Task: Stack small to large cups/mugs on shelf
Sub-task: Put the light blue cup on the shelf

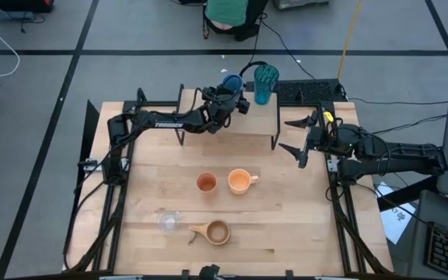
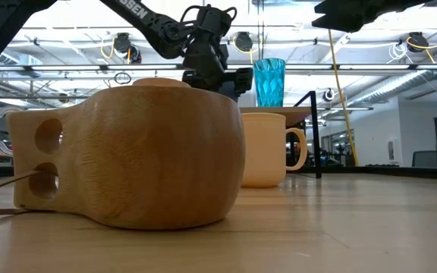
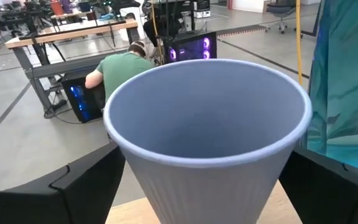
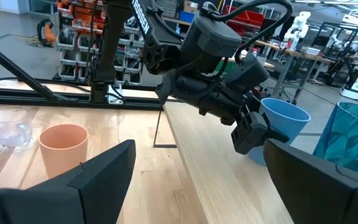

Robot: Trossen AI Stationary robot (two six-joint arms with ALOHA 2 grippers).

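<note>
On the shelf by the tabletop's far edge, left end effector straddles blue cup, fingers wide, beside teal tumbler. Looks light, thin-walled; grip mid-wall gently. Right end effector waits wide.

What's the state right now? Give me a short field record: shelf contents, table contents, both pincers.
on shelf: blue cup, teal tumbler, side by side at the shelf back edge
on table: orange-brown tumbler, orange mug, clear glass, wooden cup
left pincer: open, fingers either side of the blue cup
right pincer: open, empty, at the shelf's right end
</note>
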